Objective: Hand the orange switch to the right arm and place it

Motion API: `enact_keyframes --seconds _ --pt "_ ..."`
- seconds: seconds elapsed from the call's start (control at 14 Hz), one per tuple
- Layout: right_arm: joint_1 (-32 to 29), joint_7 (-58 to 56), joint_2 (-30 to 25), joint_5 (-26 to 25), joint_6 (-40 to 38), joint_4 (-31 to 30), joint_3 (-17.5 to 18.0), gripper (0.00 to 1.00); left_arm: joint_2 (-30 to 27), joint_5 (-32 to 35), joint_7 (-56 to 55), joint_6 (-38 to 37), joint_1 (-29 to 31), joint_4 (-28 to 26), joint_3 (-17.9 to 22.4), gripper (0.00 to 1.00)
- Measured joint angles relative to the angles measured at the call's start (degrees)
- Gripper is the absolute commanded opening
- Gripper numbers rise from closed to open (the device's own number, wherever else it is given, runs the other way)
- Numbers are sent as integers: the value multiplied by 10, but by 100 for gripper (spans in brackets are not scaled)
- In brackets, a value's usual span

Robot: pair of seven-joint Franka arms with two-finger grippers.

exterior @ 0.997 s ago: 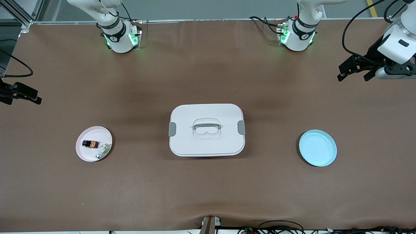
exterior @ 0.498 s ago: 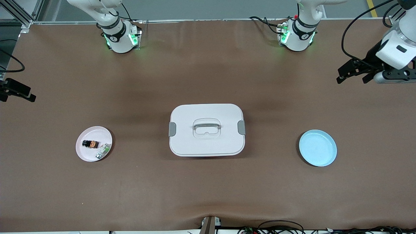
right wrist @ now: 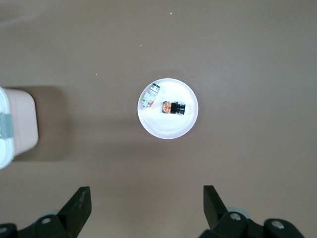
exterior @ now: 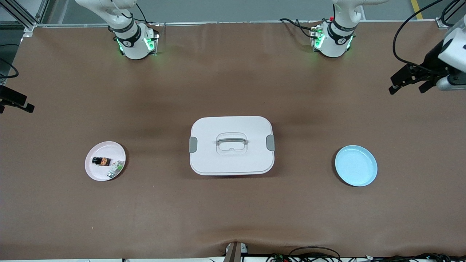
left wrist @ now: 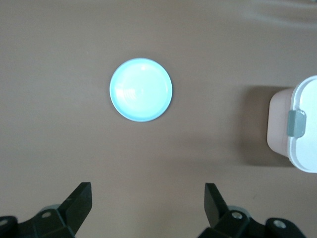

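Orange switch, tiny black block with orange middle: lying on round pink plastic plate toward the right arm's end, beside small white-and-green part. Untouched; pick-up step pending. Right gripper: hovering above plate, fingers wide. Left gripper: waiting wide open over table edge. Next: descending, centring on switch.

Through the left wrist camera I see my left gripper held high over the brown table, its two black fingers spread wide with nothing between them. A light blue plate lies flat on the table. Well apart from the plate sits a white box with a grey latch facing the plate.
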Motion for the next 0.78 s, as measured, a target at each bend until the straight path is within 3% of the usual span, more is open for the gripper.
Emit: enact_keyframes --seconds 0.5,0.78 --pt "21 -13 -8 -30 -21 0 5 100 58 3 1 -62 -2 67 -1 100" --pt "12 -11 -13 -34 -27 0 18 100 68 3 1 -83 -2 77 -1 100"
